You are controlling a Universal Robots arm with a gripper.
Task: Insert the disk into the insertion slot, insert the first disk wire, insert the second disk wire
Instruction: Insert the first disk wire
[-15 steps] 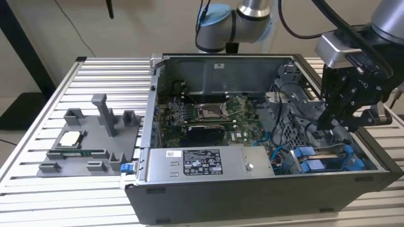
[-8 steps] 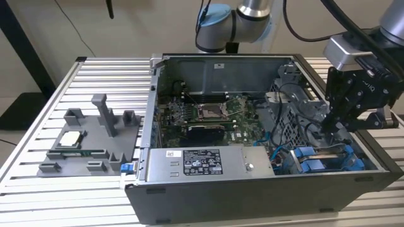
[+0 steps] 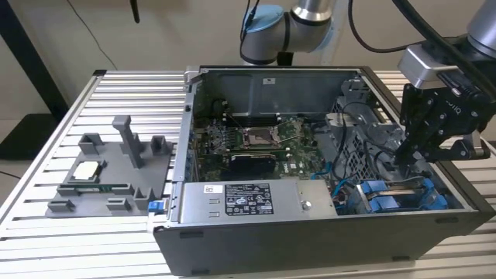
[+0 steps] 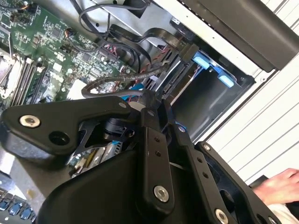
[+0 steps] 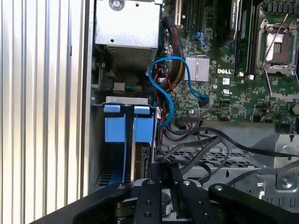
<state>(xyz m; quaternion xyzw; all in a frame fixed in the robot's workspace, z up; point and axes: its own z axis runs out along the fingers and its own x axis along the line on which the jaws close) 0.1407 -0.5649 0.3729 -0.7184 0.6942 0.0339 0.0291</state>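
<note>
The gripper (image 3: 405, 156) hangs inside the open computer case (image 3: 326, 244), toward the exterior view's right, just above the insertion slot (image 3: 395, 196) with its blue rails in the near corner. In the first wrist view, what looks like the disk (image 5: 141, 161) stands on edge between those rails, seated in the slot, with one end hidden under the gripper. I judge, then, that the work in hand is a wire and not the disk itself. The fingers (image 4: 148, 140) are drawn together at their tips. A black wire (image 4: 110, 84) runs right up to them, though I cannot tell whether it is pinched between them. To do this well, the plug should be squared with the socket on the disk's end and pressed straight along its own line, not levered, since a tilted plug would likely jam or bend. The loose black wires and the blue wire (image 5: 170, 84) lie close beside the slot and could snag, so the approach should be slow and kept clear of them.
</note>
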